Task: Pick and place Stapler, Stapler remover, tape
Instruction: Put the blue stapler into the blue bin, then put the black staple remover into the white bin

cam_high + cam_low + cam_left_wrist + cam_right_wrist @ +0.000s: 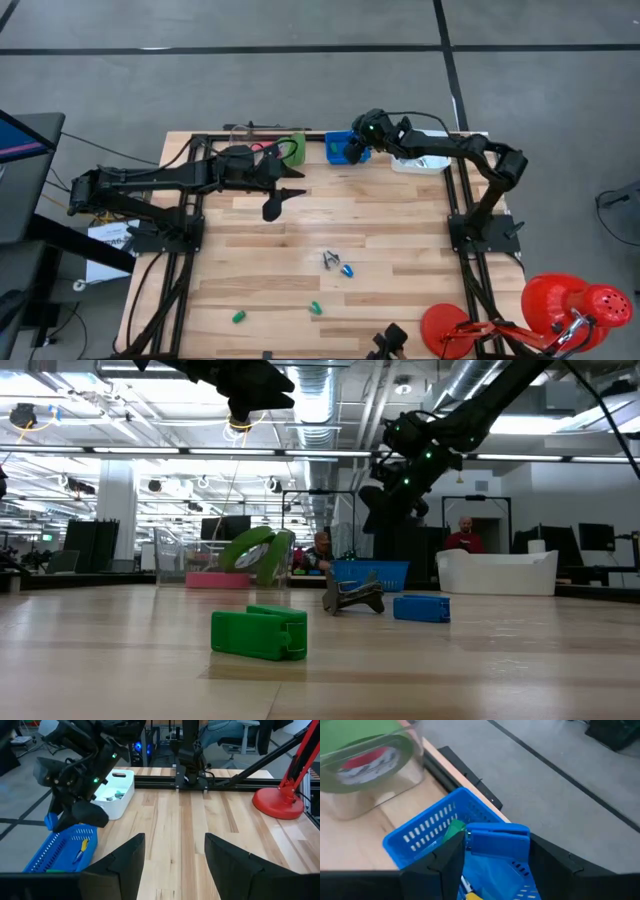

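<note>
My right gripper (496, 851) is shut on a blue stapler (498, 839) just above the blue basket (340, 156) at the table's far edge. Green and red tape rolls (366, 754) stand in a clear container (284, 150) beside the basket. In mid-table lie the grey stapler remover (329, 260) and a second blue stapler (347, 270). Two green staplers (315, 307) (238, 317) rest nearer the front edge. My left gripper (283, 198) hangs open above the table's far left part, holding nothing. My right gripper pinches the blue stapler between its two fingers, one on each end (470, 842). The fingers slant down, coming from the table's right side. The stapler sits level across the gap between them, lifted clear above the basket's open top.
A white tray (420, 160) with small items stands right of the basket. A red desk lamp (560, 305) sits at the front right corner. A black frame rail (250, 134) runs along the far edge. Bare wood lies between the arms.
</note>
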